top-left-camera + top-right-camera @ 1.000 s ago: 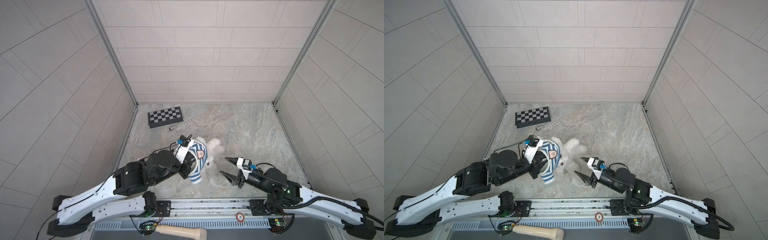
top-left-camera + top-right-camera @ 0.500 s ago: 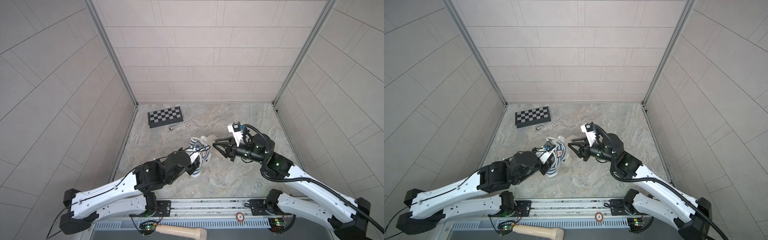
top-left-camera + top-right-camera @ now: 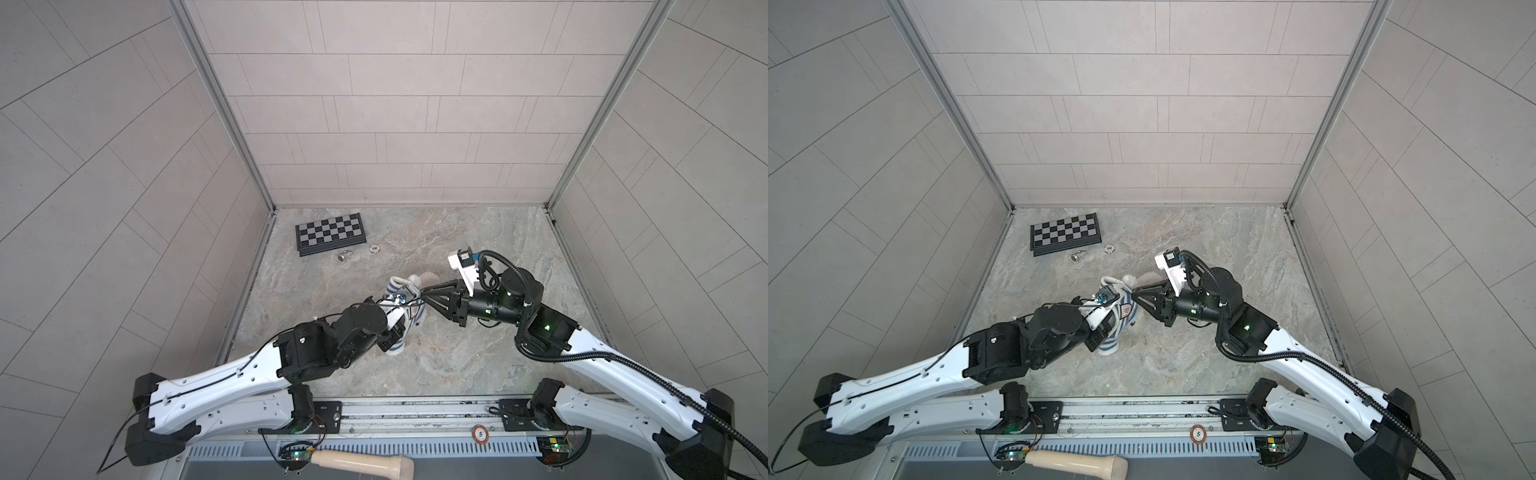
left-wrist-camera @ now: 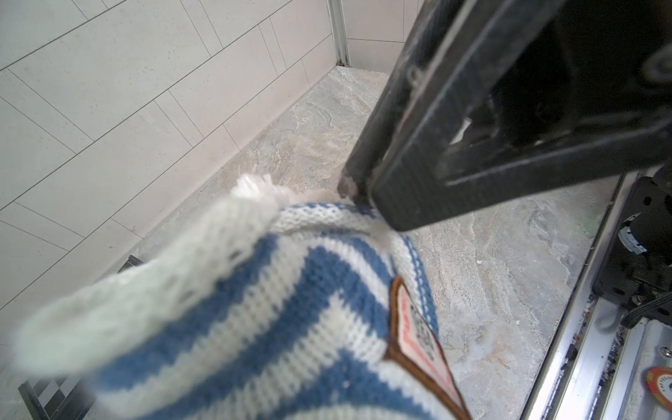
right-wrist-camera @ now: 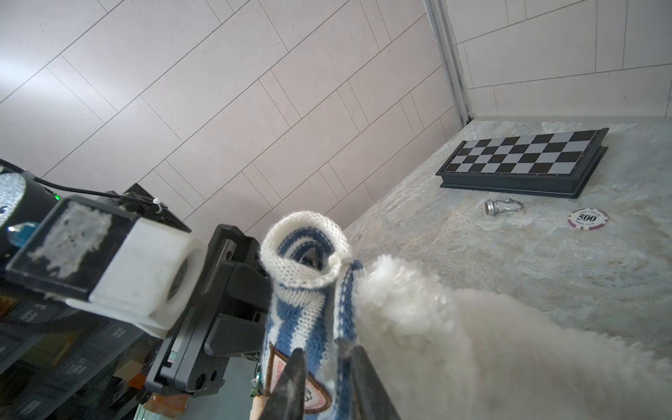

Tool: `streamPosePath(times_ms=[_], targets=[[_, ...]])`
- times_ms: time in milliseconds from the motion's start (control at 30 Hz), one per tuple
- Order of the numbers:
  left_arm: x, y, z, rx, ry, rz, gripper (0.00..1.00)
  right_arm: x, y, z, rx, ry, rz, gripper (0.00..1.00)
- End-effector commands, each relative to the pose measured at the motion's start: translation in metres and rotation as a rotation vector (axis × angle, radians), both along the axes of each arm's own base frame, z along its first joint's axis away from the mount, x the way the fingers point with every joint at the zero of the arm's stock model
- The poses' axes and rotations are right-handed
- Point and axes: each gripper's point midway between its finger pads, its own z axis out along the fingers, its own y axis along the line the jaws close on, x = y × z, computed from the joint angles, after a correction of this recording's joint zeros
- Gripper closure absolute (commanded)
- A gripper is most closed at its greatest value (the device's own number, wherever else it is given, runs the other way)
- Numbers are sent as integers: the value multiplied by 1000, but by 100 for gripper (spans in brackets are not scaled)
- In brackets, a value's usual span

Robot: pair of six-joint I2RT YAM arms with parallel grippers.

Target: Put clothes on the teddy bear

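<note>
In both top views the blue-and-white striped shirt (image 3: 398, 322) (image 3: 1120, 318) hangs mid-floor from my left gripper (image 3: 397, 330), which is shut on its lower part; the jaws themselves are hidden by the knit in the left wrist view. The teddy bear (image 3: 417, 279) (image 5: 454, 345), fluffy and white, lies right behind the shirt and is mostly hidden from above. My right gripper (image 3: 424, 297) (image 5: 322, 345) reaches in from the right, its two fingers closed on the shirt's edge (image 5: 302, 291) beside the patch. A rolled sleeve opening (image 5: 302, 247) stands up next to the bear's fur.
A folded chessboard (image 3: 330, 233) lies at the back left, with a small metal piece (image 3: 344, 256) and a poker chip (image 3: 375, 248) in front of it. The arm rail (image 3: 415, 415) runs along the front edge, with a wooden handle (image 3: 361, 461) below it.
My right arm swung from the front right up to the shirt, and its jaws narrowed onto the fabric. The left arm carried the shirt a little back toward the bear.
</note>
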Motion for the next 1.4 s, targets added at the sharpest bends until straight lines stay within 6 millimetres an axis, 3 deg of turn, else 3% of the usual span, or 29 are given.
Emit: streamPosePath(times_ms=[0, 233, 367, 467, 700, 800, 933, 1067, 1233, 1367], targets=[[-4, -7, 4, -24, -2, -32, 100, 2, 2, 3, 14, -20, 1, 79], [-4, -6, 5, -23, -4, -26, 100, 3, 3, 1, 5, -25, 1, 85], [-4, -6, 4, -15, -6, -29, 100, 3, 6, 0, -2, -22, 13, 73], [-4, -7, 3, -16, -5, -30, 100, 1, 8, 1, -7, -28, 26, 71], [-5, -8, 2, -22, -4, -32, 100, 5, 8, -8, -40, -32, 4, 94], [-5, -5, 1, -29, -4, -31, 100, 14, -8, -14, -108, -55, -86, 100], [-11, 1, 0, -61, 2, -46, 100, 46, -56, -44, -243, -69, -356, 100], [-16, 9, -2, -78, 4, -55, 100, 63, -71, -70, -259, -15, -443, 100], [-26, 7, 0, -127, 24, -105, 100, 70, -57, -91, -259, 20, -405, 100], [-24, 1, 12, -226, 24, -94, 100, 55, -29, -93, -318, -30, -275, 100]])
